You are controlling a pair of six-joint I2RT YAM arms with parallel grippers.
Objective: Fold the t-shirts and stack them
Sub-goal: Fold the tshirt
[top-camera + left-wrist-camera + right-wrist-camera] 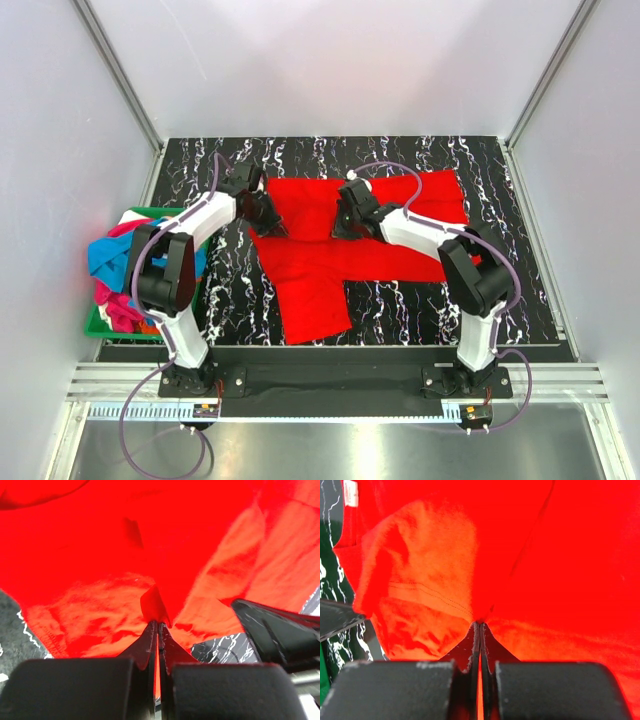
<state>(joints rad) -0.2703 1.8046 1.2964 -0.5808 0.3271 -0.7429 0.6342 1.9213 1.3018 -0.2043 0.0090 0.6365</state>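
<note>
A bright red t-shirt point(330, 260) lies spread on the black marbled table, one part reaching toward the front edge. My left gripper point(268, 222) is shut on a pinch of its cloth point(156, 607) at the shirt's left edge. My right gripper point(345, 225) is shut on the red cloth point(479, 617) near the shirt's middle. The red shirt fills both wrist views; a white label point(350, 492) shows at the top left of the right wrist view. Other t-shirts, blue point(105, 255) and pink point(120, 310), lie piled in a bin at the left.
A green bin point(97, 325) holding the pile of shirts stands on the table at its left edge. The black marbled table point(520, 290) has raised white walls on three sides. The right arm's link point(280, 630) shows at the right of the left wrist view.
</note>
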